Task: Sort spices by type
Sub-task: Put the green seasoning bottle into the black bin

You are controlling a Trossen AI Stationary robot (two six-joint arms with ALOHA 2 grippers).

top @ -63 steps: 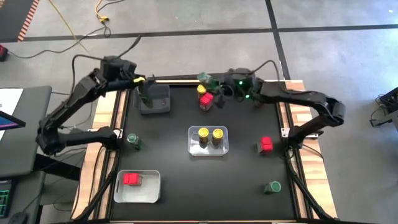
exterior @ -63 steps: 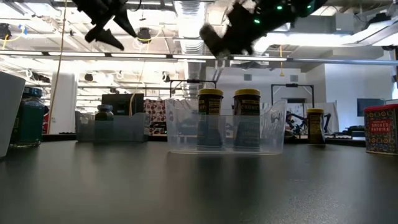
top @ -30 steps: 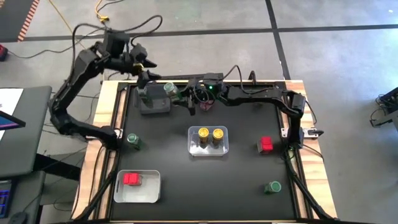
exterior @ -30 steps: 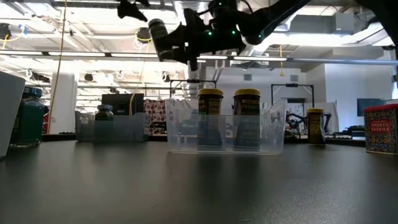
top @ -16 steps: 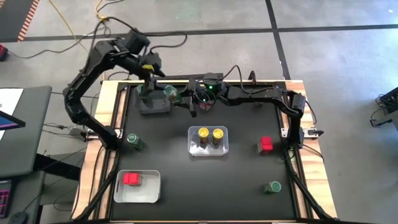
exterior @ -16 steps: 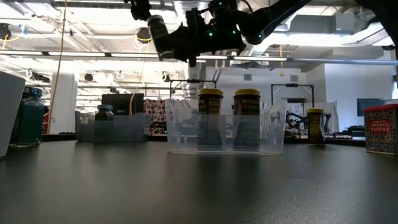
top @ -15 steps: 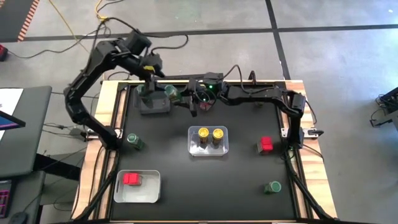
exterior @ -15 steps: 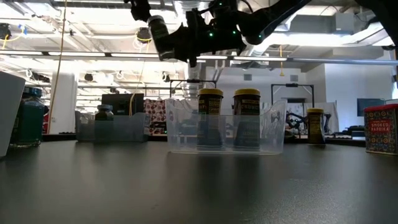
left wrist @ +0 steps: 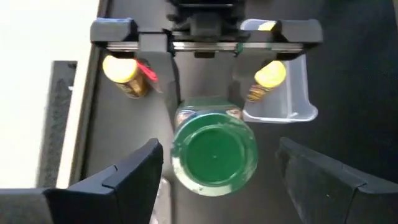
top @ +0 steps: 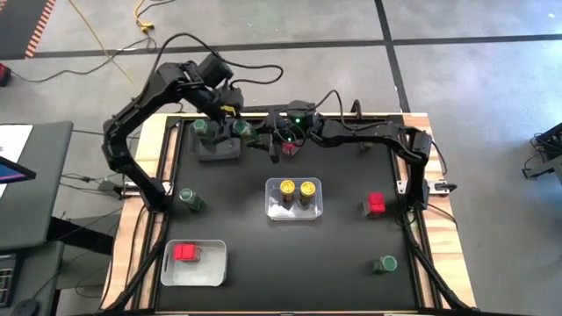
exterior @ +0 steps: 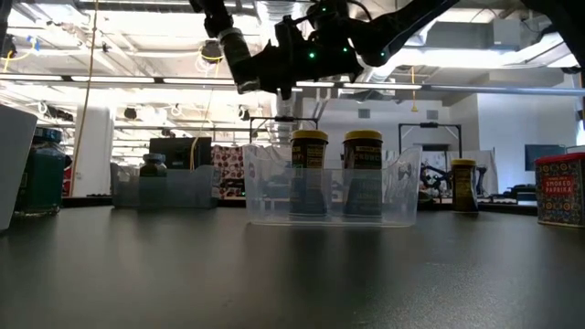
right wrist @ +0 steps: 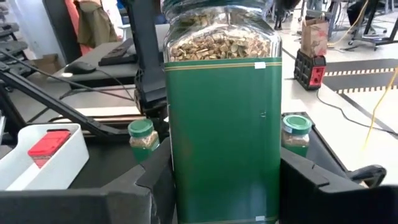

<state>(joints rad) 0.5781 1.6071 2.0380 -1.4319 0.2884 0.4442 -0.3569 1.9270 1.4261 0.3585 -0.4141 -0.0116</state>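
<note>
Gripping a green-lidded jar, the right gripper is hovering beside the grey bin. Low view: jar hanging above the clear bin. Left gripper fingers are straddling the lid, apart, untouching.

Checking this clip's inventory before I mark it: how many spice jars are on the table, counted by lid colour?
Green-lidded jars: 4 (one lifted off the table)
Yellow-lidded jars: 3
Red-topped jars: 3 (one partly hidden)
Total: 10
</note>
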